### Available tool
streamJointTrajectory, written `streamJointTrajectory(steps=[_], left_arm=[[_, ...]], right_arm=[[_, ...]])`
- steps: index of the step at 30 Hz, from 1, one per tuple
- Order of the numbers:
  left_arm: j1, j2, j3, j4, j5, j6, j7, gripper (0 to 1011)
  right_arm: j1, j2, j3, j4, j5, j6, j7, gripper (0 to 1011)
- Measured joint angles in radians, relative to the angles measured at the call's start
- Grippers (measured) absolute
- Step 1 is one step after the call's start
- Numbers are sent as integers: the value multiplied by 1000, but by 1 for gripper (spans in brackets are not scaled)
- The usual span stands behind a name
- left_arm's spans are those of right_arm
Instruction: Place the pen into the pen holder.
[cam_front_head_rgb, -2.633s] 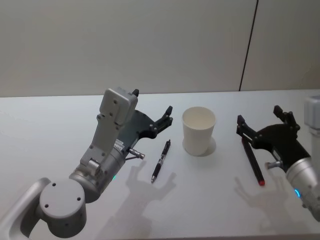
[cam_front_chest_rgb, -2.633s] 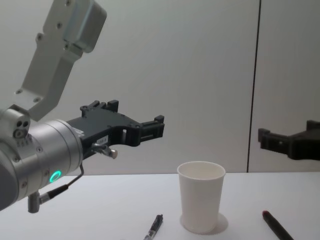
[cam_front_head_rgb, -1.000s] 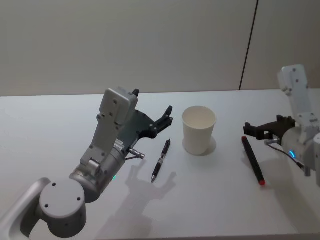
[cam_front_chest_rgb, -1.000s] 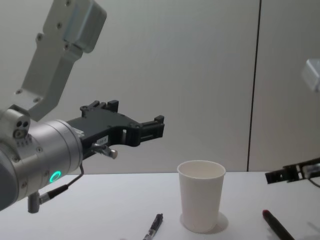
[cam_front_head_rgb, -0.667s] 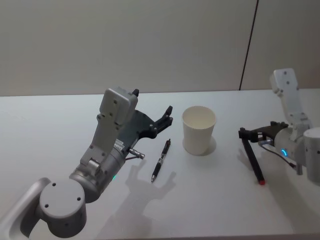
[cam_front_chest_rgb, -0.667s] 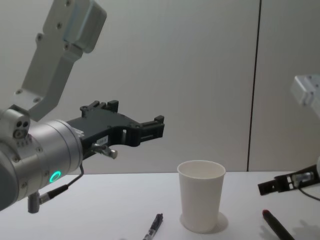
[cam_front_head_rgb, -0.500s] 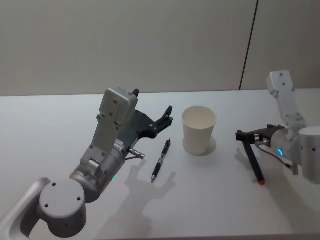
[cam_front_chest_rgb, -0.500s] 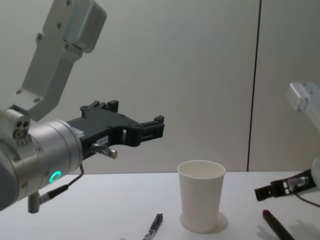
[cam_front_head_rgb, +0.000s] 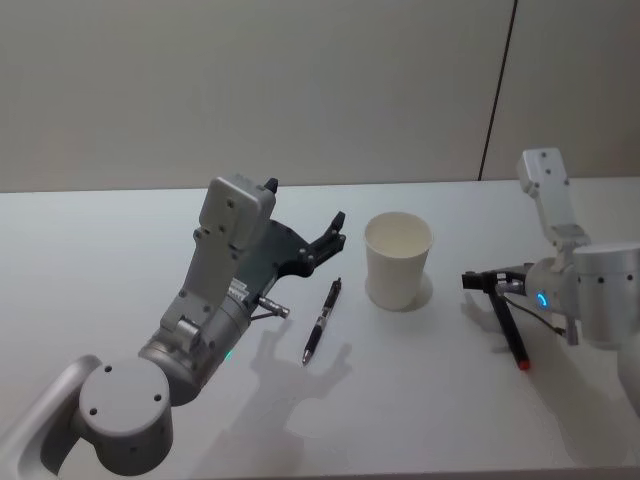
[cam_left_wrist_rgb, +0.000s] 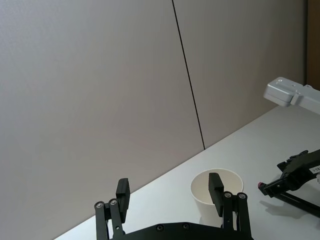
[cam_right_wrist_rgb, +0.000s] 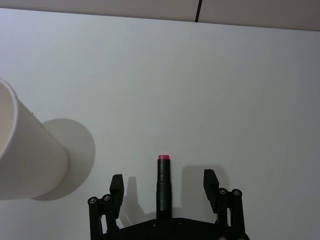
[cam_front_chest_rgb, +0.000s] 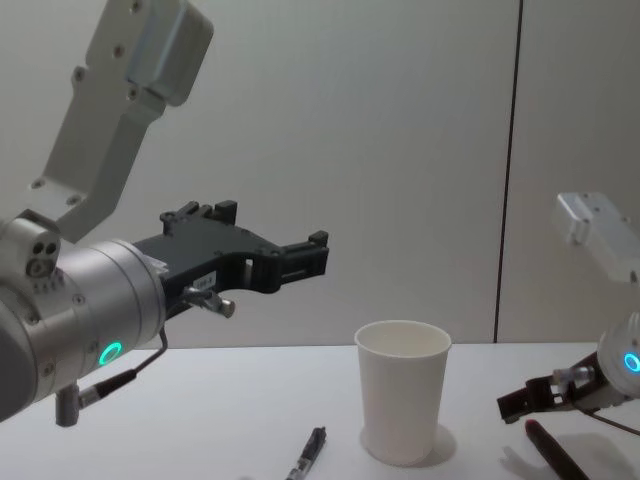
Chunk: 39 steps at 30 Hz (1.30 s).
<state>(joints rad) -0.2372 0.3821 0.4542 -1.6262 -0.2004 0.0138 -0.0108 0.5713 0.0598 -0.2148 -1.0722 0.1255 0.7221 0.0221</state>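
The pen holder, a white paper cup (cam_front_head_rgb: 397, 260), stands upright mid-table, also seen in the chest view (cam_front_chest_rgb: 402, 405). A black pen (cam_front_head_rgb: 322, 320) lies left of it. A dark pen with a red end (cam_front_head_rgb: 508, 325) lies to its right. My right gripper (cam_front_head_rgb: 478, 281) is low over this pen, open. In the right wrist view the pen (cam_right_wrist_rgb: 164, 172) runs between the two spread fingers (cam_right_wrist_rgb: 116, 186), with the cup (cam_right_wrist_rgb: 25, 155) off to one side. My left gripper (cam_front_head_rgb: 335, 232) hangs open and empty, raised over the table left of the cup.
The white table (cam_front_head_rgb: 420, 400) has free room in front of the cup and pens. A pale wall with a dark vertical seam (cam_front_head_rgb: 497, 90) stands behind it. The left arm's large grey body (cam_front_head_rgb: 215, 300) rises over the table's left half.
My right arm has swung in and come down, its gripper sliding left toward the cup along the red-ended pen. The left arm, the cup and both pens have stayed put.
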Motion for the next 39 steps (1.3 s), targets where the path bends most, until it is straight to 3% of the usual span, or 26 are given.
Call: streamJointTrajectory(steps=[16,34,39], left_arm=[[0,0,0,0,0,0,0,1000],[0,0,0,0,0,0,0,1000],[0,0,0,0,0,0,0,1000]], right_arm=[[63,-22,3,107,-12,5,1,1001],[105,-34,7,199,-30,-35,20,1000],[110,-36,7,216,-34,-43,24,917]])
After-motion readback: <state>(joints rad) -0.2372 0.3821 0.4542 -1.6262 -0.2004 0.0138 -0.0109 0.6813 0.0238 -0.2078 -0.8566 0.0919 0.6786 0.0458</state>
